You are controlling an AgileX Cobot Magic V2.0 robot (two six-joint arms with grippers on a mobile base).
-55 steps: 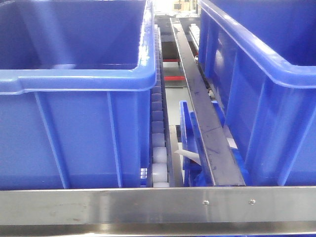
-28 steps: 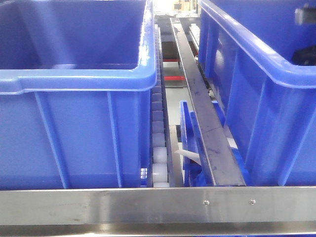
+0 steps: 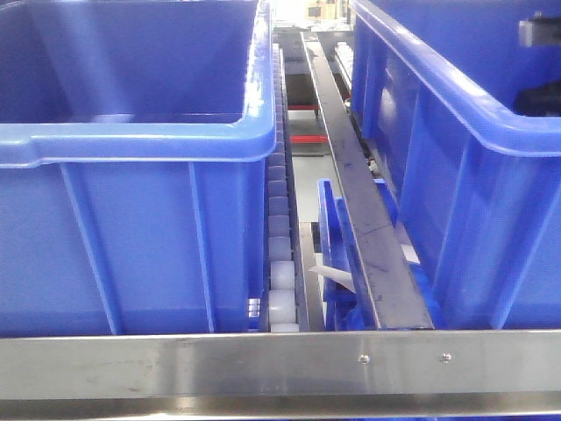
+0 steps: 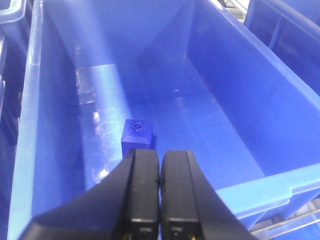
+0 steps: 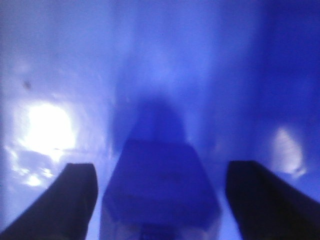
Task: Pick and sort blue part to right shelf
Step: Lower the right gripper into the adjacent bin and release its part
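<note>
Front view first: two big blue bins (image 3: 131,140) sit on the right shelf (image 3: 280,360) behind its brushed steel rail, white rollers (image 3: 282,281) between them. At the far right edge a dark piece of the robot shows above the right-hand bin (image 3: 456,175); no part can be made out from this angle.

Left wrist view: the left gripper (image 4: 159,170) hangs over a bin with its black fingers pressed together, nothing between them. Just beyond its tips a small blue block with a stubby cap (image 4: 137,134) stands on the bin floor, apart from the gripper.

Right wrist view, and it is blurry: the right gripper (image 5: 160,200) is deep in a bin, fingers spread wide. The blue part (image 5: 159,185) lies between them, neither finger touching it.

My read: this is either the release or a pick about to close; I cannot tell which. If released, the call is a straight lift clear of the bin walls.
</note>
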